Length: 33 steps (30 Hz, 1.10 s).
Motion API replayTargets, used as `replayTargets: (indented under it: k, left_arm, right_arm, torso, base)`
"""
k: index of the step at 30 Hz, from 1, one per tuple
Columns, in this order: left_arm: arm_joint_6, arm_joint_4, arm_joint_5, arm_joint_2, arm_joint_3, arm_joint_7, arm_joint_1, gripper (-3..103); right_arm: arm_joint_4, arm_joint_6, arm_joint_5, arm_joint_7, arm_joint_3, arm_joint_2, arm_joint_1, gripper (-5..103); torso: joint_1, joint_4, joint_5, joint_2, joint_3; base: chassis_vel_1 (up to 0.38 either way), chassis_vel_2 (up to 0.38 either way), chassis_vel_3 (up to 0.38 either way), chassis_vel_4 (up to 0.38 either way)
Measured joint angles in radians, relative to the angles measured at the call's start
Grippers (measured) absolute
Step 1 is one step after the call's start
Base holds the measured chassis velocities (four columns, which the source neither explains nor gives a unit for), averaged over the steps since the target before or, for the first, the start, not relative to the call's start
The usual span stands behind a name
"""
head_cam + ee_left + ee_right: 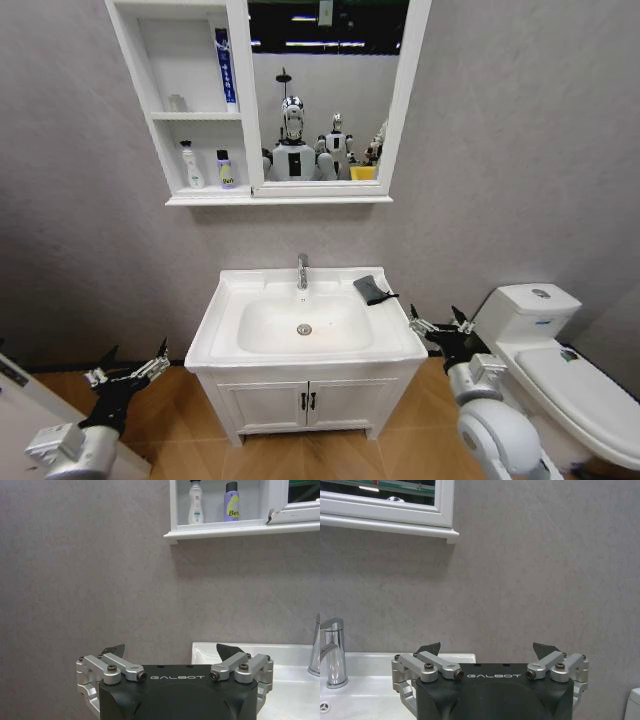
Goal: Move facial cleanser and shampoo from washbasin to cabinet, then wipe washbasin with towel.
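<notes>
Towel (371, 289), a dark soft cloth bunched on the washbasin (228, 305) rim right of the tap (302, 271), should be light and floppy, best pinched at its raised fold, while left end effector (128, 372) and right end effector (438, 323) hang spread apart and empty beside the washbasin.

My head cam looks down at the washbasin (304, 320) w/ cabinet (190, 110); both wrist cams face the wall, sharing the basin's rim.
</notes>
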Motion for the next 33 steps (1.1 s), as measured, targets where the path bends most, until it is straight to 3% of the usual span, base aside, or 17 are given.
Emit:
replayTargets:
  k: [14, 20, 26, 28, 33]
  left_arm:
    - [0.001, 0.0, -0.001, 0.001, 0.001, -0.001, 0.0, 100]
    - [0.001, 0.0, -0.001, 0.001, 0.001, -0.001, -0.001, 100]
    - [0.001, 0.0, -0.001, 0.001, 0.001, -0.001, -0.001, 100]
    - [0.001, 0.001, -0.001, 0.001, 0.001, -0.001, 0.0, 100]
    - [0.001, 0.001, -0.001, 0.001, 0.001, -0.001, 0.0, 100]
  right_arm:
    - [-0.005, 0.002, -0.002, -0.011, -0.005, 0.0, -0.004, 100]
    - [-0.022, 0.038, -0.01, -0.025, -0.013, 0.001, -0.002, 100]
    - [-0.053, -0.029, 0.059, -0.001, -0.018, -0.045, 0.03, 100]
    - [-0.074, -0.104, 0.139, 0.021, -0.023, -0.093, 0.057, 100]
    - [-0.159, -0.154, 0.218, 0.015, -0.038, -0.182, 0.132, 100]
  torso:
    - [0.0, -0.0001, -0.0001, 0.0, 0.0]
    - [0.001, 0.0003, 0.0003, -0.001, 0.0]
    - [0.0, -0.0004, -0.0002, 0.0, 0.0]
    - [-0.001, -0.0001, 0.0, 0.0, 0.0]
    - [-0.001, 0.0001, 0.0002, 0.0, 0.0]
  base:
    - [-0.075, 0.072, 0.081, -0.077]
    - [-0.156, 0.163, 0.184, -0.192]
    - [-0.05, 0.047, 0.002, -0.02]
    - [0.053, -0.024, -0.043, 0.009]
    - [0.021, -0.011, -0.014, 0.012]
